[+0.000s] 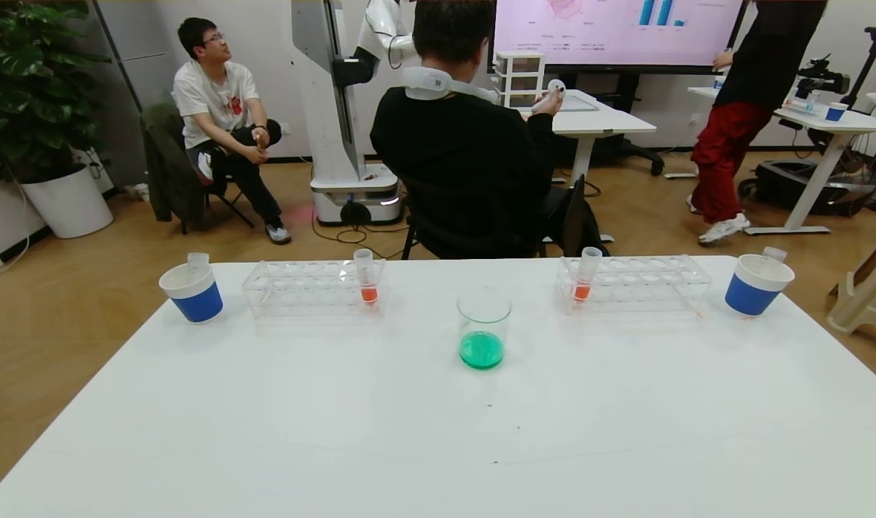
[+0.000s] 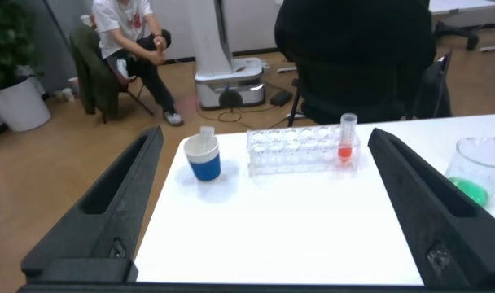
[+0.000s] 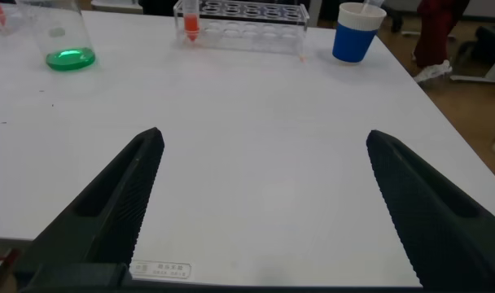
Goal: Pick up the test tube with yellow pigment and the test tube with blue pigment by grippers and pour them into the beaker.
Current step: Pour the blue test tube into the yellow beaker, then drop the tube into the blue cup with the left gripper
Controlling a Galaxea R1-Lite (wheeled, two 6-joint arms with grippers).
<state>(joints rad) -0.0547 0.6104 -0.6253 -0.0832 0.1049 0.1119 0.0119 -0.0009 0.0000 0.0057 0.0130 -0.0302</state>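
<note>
Judging by green liquid in beaker [image 1: 483,331] at table centre, yellow and blue pours look done. Empty tubes stand in blue cups [image 1: 192,291] at far corners. Left gripper [image 2: 264,213] and right gripper [image 3: 264,203] spread wide, empty, hovering above table [image 1: 438,432].

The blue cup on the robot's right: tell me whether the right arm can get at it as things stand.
Probably yes. The right pincer is open and empty, with bare table between it and the blue cup. The rack stands beside the cup, not in the path.
</note>
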